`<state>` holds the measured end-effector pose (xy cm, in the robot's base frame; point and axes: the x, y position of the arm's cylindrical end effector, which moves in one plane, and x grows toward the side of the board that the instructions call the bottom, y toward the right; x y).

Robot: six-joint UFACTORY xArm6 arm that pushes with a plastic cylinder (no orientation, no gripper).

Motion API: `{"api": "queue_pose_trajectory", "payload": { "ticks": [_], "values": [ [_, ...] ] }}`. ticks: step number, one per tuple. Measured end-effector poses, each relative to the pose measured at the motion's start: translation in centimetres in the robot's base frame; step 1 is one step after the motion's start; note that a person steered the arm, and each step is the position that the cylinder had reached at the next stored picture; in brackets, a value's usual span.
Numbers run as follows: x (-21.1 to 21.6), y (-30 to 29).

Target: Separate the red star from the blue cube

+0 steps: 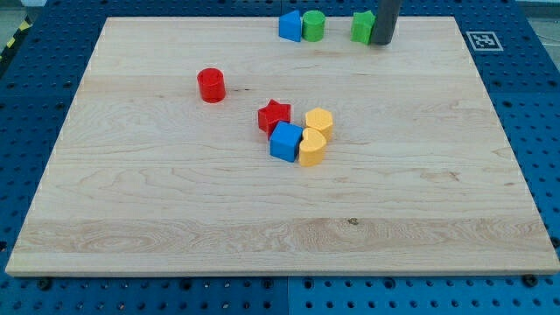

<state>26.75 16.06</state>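
The red star (274,115) lies near the board's middle, touching the blue cube (285,142) just below and to its right. A yellow heart-shaped block (312,147) presses against the cube's right side, and a second yellow block (319,121) sits just above that one. My tip (382,41) is at the view's top right, right beside a green block (362,26), far from the star and cube.
A red cylinder (211,85) stands alone to the upper left of the cluster. A blue block (290,25) and a green cylinder (313,25) sit side by side at the board's top edge. The wooden board (131,219) lies on a blue perforated table.
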Motion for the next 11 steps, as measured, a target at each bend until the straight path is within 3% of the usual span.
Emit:
{"api": "queue_pose_trajectory", "payload": {
  "ticks": [3, 4, 5, 7, 9, 11],
  "values": [
    [19.7, 0.3],
    [22.1, -4.0],
    [22.0, -7.5],
    [15.6, -8.6],
    [18.8, -8.8],
    [16.3, -15.9]
  ]
}}
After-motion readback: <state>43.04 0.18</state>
